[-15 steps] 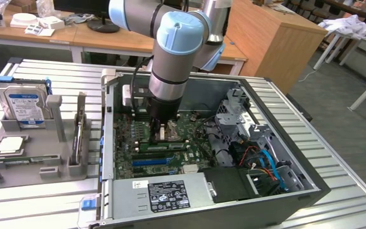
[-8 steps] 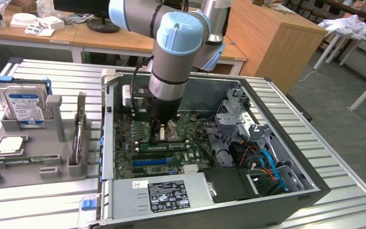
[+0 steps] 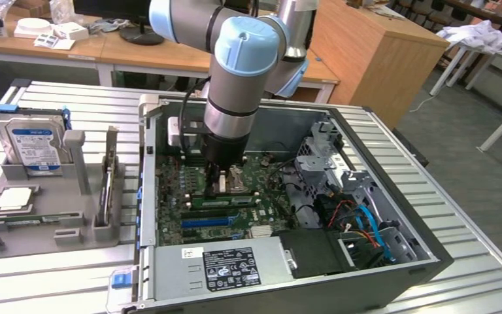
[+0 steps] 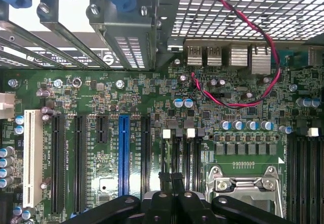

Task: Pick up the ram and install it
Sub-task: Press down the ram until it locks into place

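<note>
Reaching down into open case [image 3: 338, 296] at frame centre with gripper [image 3: 221, 182] pinched shut; touching tips to ram [image 3: 233, 198] lying along memory slot [image 4: 185, 155], probably aligning it for seating.

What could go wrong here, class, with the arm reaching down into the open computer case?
1. The shut pincer hangs low over the motherboard, beside the CPU socket; a sideways slip might strike it.
2. The loose red-and-black wire loops nearby and could snag.
</note>
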